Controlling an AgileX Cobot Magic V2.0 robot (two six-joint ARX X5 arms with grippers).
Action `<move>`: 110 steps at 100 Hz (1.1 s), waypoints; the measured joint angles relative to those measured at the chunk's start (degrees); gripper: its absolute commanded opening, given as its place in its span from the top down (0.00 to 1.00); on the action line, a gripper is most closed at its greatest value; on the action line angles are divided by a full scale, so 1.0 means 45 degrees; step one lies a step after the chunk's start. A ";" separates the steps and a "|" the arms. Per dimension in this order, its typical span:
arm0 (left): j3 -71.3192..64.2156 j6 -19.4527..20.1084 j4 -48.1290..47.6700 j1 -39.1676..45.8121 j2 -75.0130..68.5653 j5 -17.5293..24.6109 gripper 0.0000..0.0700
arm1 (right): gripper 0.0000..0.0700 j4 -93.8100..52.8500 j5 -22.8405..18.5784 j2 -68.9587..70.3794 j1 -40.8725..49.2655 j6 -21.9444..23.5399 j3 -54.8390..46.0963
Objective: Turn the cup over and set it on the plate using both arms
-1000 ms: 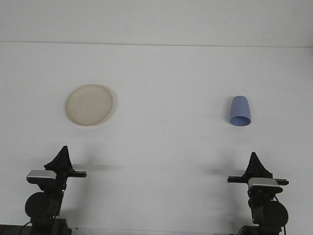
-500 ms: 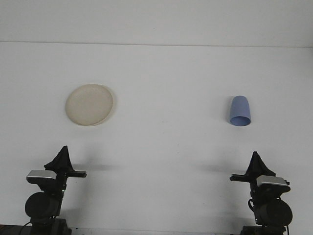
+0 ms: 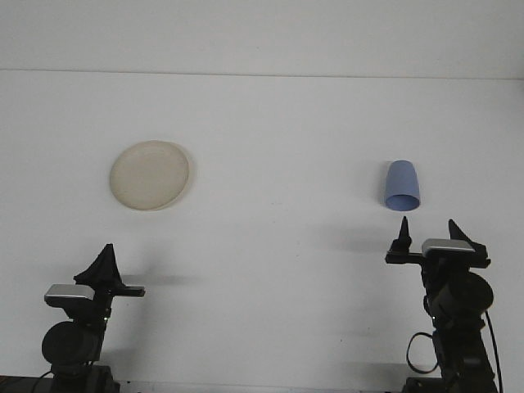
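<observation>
The blue cup lies on its side on the white table, out on my right half, with its long axis running toward and away from me. Its wider open end faces me and its narrower closed base points away. I can read no brand, label or writing on it or anywhere else. The cream plate sits flat well apart from it, on my left half, at about the same depth.

My right gripper has risen and moved forward since a second ago; it now hangs just on the near side of the cup's rim, not touching it, and its two fingers have spread wide where they were together before. My left gripper has stayed low at the near edge, its fingers closed to a single point, holding nothing.
</observation>
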 measured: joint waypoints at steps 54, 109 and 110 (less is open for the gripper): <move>0.0000 0.0000 0.0000 0.0000 0.0000 0.0000 0.98 | 0.10 0.7825 -0.0466 0.9442 -0.1651 -0.1826 0.0005; 0.0000 0.0000 0.0005 0.0000 0.0000 0.0000 0.98 | 0.43 0.9423 -0.1307 1.4795 -0.2288 -0.2375 0.3934; 0.0000 0.0000 0.0000 0.0000 0.0000 0.0000 0.98 | 0.47 0.9423 -0.1316 1.4804 -0.2288 -0.2375 0.3949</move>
